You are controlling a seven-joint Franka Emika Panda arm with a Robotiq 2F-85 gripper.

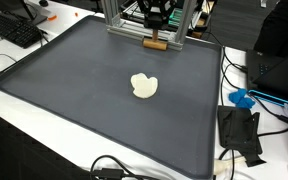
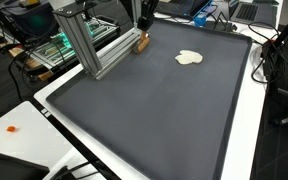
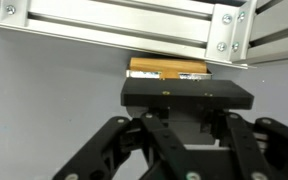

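Observation:
My gripper (image 1: 157,24) hangs at the far edge of the dark grey mat (image 1: 74,90), just above a small brown wooden block (image 1: 156,43) that lies against the aluminium frame (image 1: 134,28). Its fingers are apart and hold nothing. It shows the same way in the other exterior view (image 2: 142,24), above the block (image 2: 141,43). In the wrist view the black fingers (image 3: 184,122) fill the lower half and the block (image 3: 169,68) lies beyond them under the frame rail (image 3: 114,35). A white crumpled object (image 1: 144,86) sits mid-mat, well away from the gripper.
The mat (image 2: 154,110) has a raised rim. Keyboards and an orange item (image 1: 14,30) lie beyond one side, and a black device, cables and a blue item (image 1: 242,98) beyond another. A circuit board (image 2: 52,48) sits behind the frame (image 2: 89,45).

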